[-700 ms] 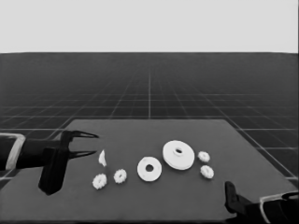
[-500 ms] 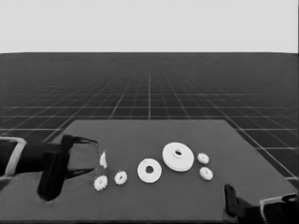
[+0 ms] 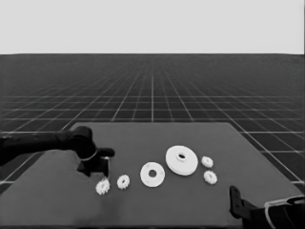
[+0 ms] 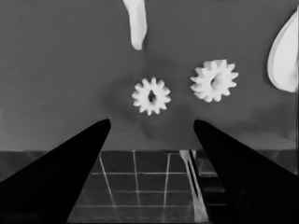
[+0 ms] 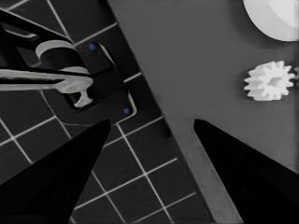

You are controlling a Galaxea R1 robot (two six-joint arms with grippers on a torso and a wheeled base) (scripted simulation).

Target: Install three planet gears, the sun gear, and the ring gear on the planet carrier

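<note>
1. Left gripper point(image 3: 97, 164): stood over the table's point(image 3: 157, 133) left part, just behind the two left-hand gears; fingers spread wide, holding nothing; in the left wrist view one gear lay in the gap beyond the fingertips, the other off to the right, both apart from them
2. Planet gears, left pair: one point(image 3: 102, 187) near the front edge, the other point(image 3: 123, 181) just beside it toward the smaller round part, not touching; judged light, rigid and toothed, so likely to slip or roll if pinched on tooth tips; best taken across the rim, fingers on opposite sides, pressed squarely
3. Planet gears, right pair: one point(image 3: 207, 161) and one point(image 3: 210, 177) lay just beside the larger round part, toward the table's right edge
4. Smaller round part (planet carrier) point(image 3: 152, 174): flat near the table's middle, centre hole open; nothing sat on it, no gear installed
5. Larger round part (ring gear) point(image 3: 181, 160): thick disc just behind and right of the carrier, close to it; nothing on it; judged stiff, heaviest of the set
6. Thin white piece point(image 4: 136, 21): lay near the left gears, seen in the left wrist view
7. Right gripper point(image 5: 152, 135): parked at the table's front right corner, fingers spread, empty
</note>
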